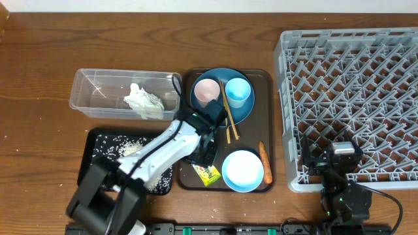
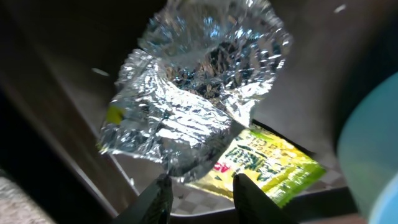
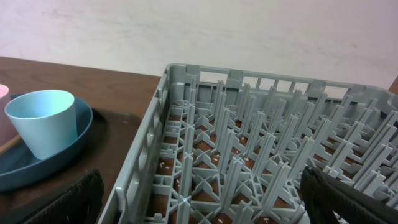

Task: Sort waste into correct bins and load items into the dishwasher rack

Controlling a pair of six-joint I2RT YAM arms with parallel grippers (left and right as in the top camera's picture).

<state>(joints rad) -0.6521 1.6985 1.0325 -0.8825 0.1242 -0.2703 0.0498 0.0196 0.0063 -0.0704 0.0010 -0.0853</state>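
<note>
In the left wrist view, crumpled silver foil (image 2: 193, 93) lies on the brown serving tray, overlapping a green-yellow wrapper (image 2: 267, 162). My left gripper (image 2: 202, 183) is open just below the foil. The foil's lower edge is at its left fingertip and nothing is between the fingers. Overhead, that gripper (image 1: 208, 153) hides the foil; the wrapper (image 1: 208, 173) shows beside the light-blue bowl (image 1: 243, 171) and the carrot piece (image 1: 264, 162). The blue plate (image 1: 222, 111) carries the pink cup (image 1: 208, 91), blue cup (image 1: 238, 91) and chopsticks (image 1: 228, 121). My right gripper (image 3: 199, 186) stands wide open over the grey rack's (image 3: 249, 137) near corner.
The clear tub (image 1: 98, 98) holds a white tissue wad (image 1: 144, 101). The black tray (image 1: 98, 147) has rice grains (image 1: 130, 149) on it. The brown serving tray (image 1: 261, 78) lies between these bins and the rack (image 1: 353, 98). My left arm lies across the black tray.
</note>
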